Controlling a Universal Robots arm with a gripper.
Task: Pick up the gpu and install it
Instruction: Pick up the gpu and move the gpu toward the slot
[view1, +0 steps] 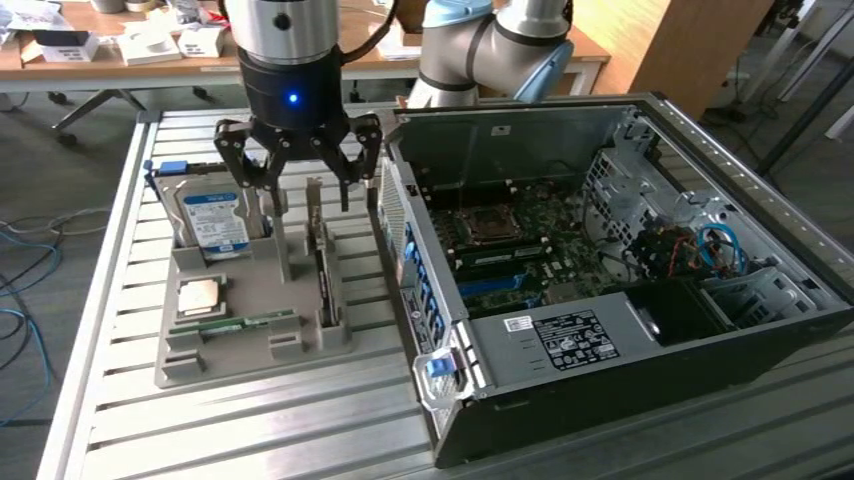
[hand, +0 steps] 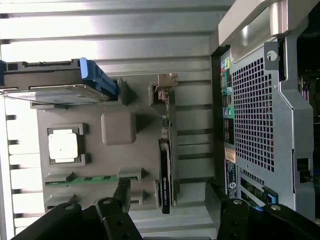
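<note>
- The gpu (view1: 323, 265) (hand: 165, 170) stands on its long edge in a slot of the grey tray (view1: 254, 355) (hand: 142, 150), along the tray edge that faces the computer case (view1: 534, 115) (hand: 255, 115).
- The gripper (view1: 304, 185) (hand: 167, 190) hangs above the card with its jaws spread wide, one finger on either side of the card's line, holding nothing.
- A green memory stick (view1: 247, 322) (hand: 95, 178) lies in a slot beside the gpu, and a square chip (view1: 200, 293) (hand: 63, 146) sits in its pocket just past it.
- A hard drive (view1: 214, 215) (hand: 50, 82) stands upright at the tray corner away from the case.
- The tray and the open case rest side by side on the slatted bench (view1: 240, 430) (hand: 125, 45).
</note>
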